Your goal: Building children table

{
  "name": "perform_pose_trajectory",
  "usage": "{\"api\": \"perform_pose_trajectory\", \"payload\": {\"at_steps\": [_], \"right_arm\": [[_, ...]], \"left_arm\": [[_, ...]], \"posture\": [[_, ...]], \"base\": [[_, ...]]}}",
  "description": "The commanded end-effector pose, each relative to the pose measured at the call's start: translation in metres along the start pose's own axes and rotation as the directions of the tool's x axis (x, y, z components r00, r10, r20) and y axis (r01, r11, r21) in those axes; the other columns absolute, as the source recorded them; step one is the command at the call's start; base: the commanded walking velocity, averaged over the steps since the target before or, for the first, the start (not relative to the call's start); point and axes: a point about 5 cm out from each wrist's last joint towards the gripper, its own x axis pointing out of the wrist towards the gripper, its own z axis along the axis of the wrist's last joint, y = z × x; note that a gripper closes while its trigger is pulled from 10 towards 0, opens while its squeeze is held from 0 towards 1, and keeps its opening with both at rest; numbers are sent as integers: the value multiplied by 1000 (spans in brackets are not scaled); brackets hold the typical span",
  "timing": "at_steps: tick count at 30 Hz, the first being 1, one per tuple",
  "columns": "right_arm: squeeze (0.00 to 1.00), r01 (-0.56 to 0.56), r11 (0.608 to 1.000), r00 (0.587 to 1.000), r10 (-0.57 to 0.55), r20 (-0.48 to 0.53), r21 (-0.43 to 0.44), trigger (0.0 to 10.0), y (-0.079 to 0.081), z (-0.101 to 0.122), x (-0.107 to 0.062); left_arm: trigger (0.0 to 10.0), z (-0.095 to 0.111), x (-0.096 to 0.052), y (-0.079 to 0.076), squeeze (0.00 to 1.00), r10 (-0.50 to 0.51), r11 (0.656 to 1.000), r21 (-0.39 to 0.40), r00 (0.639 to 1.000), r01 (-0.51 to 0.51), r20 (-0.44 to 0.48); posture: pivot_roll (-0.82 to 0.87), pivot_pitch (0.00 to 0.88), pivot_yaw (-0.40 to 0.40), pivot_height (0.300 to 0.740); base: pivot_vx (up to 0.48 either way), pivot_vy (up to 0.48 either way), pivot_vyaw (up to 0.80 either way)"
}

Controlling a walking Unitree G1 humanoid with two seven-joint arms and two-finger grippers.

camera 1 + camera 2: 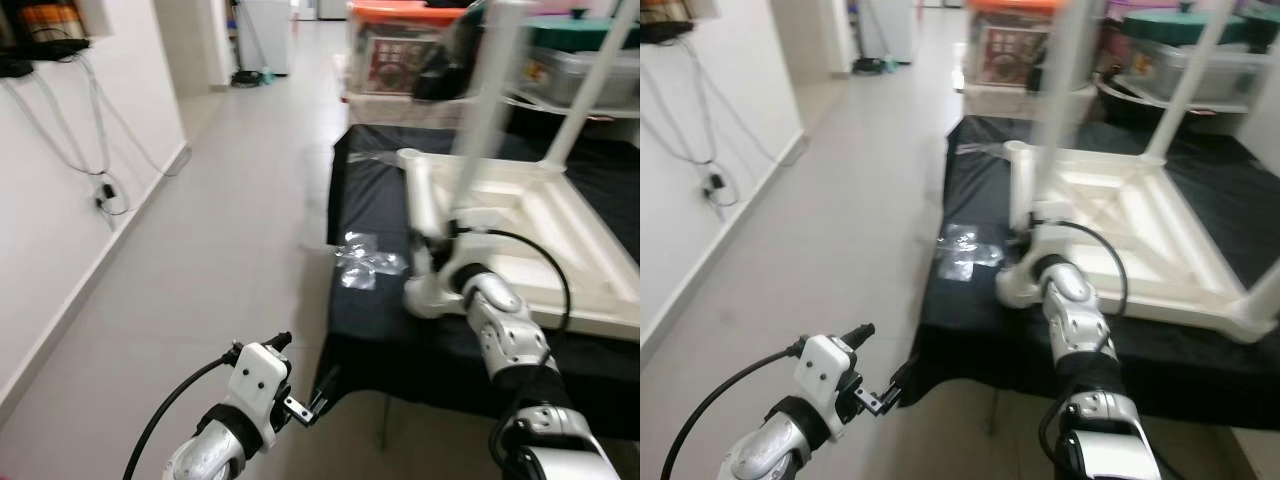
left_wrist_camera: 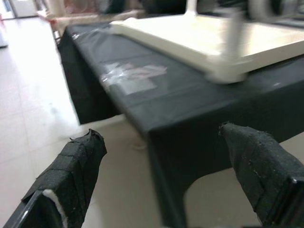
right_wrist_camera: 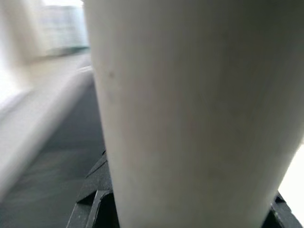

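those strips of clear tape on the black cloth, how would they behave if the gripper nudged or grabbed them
The crinkled strips of clear tape look thin and nearly flat, so probably light and floppy, crumpling in a grip. On the smooth black cloth they would likely stay stuck when nudged. They sit near the cloth's edge, but a push from the open left gripper would likely leave them stuck in place.

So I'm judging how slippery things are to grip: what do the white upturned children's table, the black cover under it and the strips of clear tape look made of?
The white upturned children's table looks like moulded plastic: smooth satin surface, rounded corners, ribbed underside. The right gripper sits at its near corner leg. The black cover seems a thin matte sheet, cloth or plastic, draping over the edge. The strips of clear tape look like glossy crinkled plastic film.
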Motion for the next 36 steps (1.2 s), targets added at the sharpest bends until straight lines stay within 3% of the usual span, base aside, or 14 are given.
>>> {"api": "perform_pose_trajectory", "payload": {"at_steps": [1,6,7,8,9,11,12,17,20,21,23,26,31,36], "right_arm": [[0,129,992,990,-128,-54,11,0,-5,-12,-8],[0,86,993,995,-82,-54,79,0,19,-13,-12],[0,9,992,1000,-6,-26,129,10000,35,-9,-12],[0,9,992,1000,-6,-26,129,10000,35,-9,-12],[1000,-86,979,996,85,14,183,10000,51,-4,-13],[1000,-146,965,989,140,45,216,10000,61,-1,-14],[0,-235,946,971,217,101,225,10000,69,9,-15],[0,-270,933,962,250,114,238,10000,71,11,-15],[0,-693,679,718,683,137,243,10000,69,13,-16],[0,-693,679,718,683,137,243,10000,69,13,-16],[0,-894,384,413,906,90,232,10000,60,8,-32],[0,-967,102,108,994,17,234,10000,52,0,-53],[0,-970,-97,-111,993,-51,222,10000,49,-6,-69],[0,-962,-155,-174,983,-65,225,10000,50,-6,-72]], "left_arm": [[10000,-2,1,-1,0,-11,1000,-1,1000,11,-15],[10000,-2,1,0,0,-10,1000,0,1000,10,-16],[10000,-2,1,0,0,-9,1000,1,1000,9,-16],[10000,-2,1,0,0,-9,1000,1,1000,9,-16],[10000,-2,2,0,0,-8,1000,2,1000,8,-15],[10000,-2,2,0,0,-7,1000,3,1000,7,-15],[10000,-2,2,0,0,-6,1000,3,1000,6,-14],[10000,-2,2,0,0,-6,1000,2,1000,6,-13],[10000,-2,3,-1,0,-8,1000,1,1000,8,-11],[10000,-2,3,-1,0,-8,1000,1,1000,8,-11],[10000,-2,4,0,0,-7,1000,0,1000,7,-9],[10000,-2,5,0,0,-6,1000,2,1000,6,-8],[10000,-1,5,0,0,-5,1000,3,1000,5,-7],[10000,-1,5,0,0,-4,1000,4,1000,4,-6]], "posture": [[112,73,-29,740],[112,75,-30,740],[114,77,-32,740],[114,77,-32,740],[114,75,-34,740],[114,75,-34,740],[107,78,-31,740],[107,78,-31,740],[107,77,-33,740],[107,77,-33,740],[105,76,-34,740],[107,75,-35,740],[110,75,-33,740],[107,84,-36,740]], "base": [[0,0,0],[0,0,0],[0,0,0],[0,0,0],[0,0,0],[0,0,0],[0,0,0],[0,0,0],[0,0,0],[0,0,0],[0,0,0],[0,0,0],[0,0,0],[0,0,0]]}}
